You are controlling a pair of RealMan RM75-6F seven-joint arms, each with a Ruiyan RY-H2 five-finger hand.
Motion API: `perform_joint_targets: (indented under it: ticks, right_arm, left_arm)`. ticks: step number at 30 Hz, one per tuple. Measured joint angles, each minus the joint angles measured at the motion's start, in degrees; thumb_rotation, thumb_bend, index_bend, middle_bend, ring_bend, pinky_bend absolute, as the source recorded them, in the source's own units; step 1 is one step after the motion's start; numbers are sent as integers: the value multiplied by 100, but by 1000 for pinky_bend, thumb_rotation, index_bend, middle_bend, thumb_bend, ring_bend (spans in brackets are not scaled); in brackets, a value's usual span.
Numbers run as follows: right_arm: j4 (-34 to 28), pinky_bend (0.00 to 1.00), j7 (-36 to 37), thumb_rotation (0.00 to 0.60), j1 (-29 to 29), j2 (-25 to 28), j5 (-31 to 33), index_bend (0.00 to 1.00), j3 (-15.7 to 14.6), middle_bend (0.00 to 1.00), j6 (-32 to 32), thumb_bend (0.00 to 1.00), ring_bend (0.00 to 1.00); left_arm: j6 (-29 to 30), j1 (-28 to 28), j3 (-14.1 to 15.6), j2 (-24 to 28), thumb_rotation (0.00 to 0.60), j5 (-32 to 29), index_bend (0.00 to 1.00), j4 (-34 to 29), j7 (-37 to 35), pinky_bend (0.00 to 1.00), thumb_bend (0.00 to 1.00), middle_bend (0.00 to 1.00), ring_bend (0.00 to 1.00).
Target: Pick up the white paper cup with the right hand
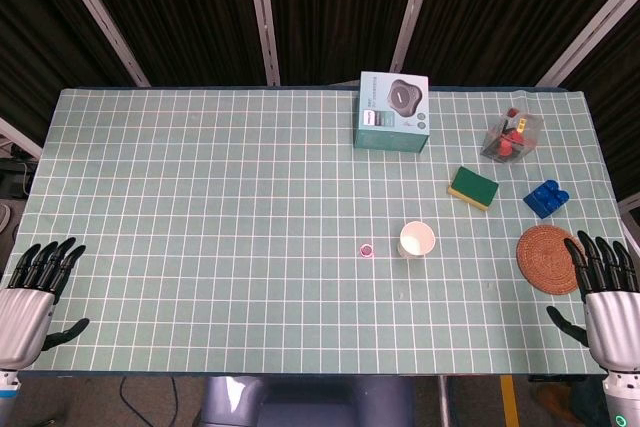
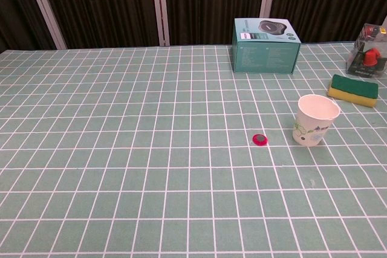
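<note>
The white paper cup [image 2: 316,119] stands upright, mouth up, long axis vertical, right of centre on the green gridded worktop [image 1: 200,247], near a small pink disc [image 1: 367,248]. Right hand [image 1: 605,292] and left hand [image 1: 35,287] rest released at the near corners, fingers spread; dark curtains behind

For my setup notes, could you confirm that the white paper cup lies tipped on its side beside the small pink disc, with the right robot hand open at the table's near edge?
Not quite: the white paper cup stands upright, mouth up, as the chest view shows. It is beside the small pink disc, and the right robot hand is open at the near edge.
</note>
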Motion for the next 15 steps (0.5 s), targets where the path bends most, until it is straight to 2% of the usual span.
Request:
perform_joint_targets:
  ticks: [8,15]
  right_arm:
    - [-2,0,-169,600,126,-67,-133,0,-32,0,-269,0,0]
    - [-166,0,-971,600,615,-152,-329,0,-22,0,-1067,0,0]
  left_arm:
    - [-23,-1,-54,-2,600,-88,0,3,5,0,0,0,0]
    - [-170,-73,-165,-68,600,-321,0,31,71,0,0,0,0]
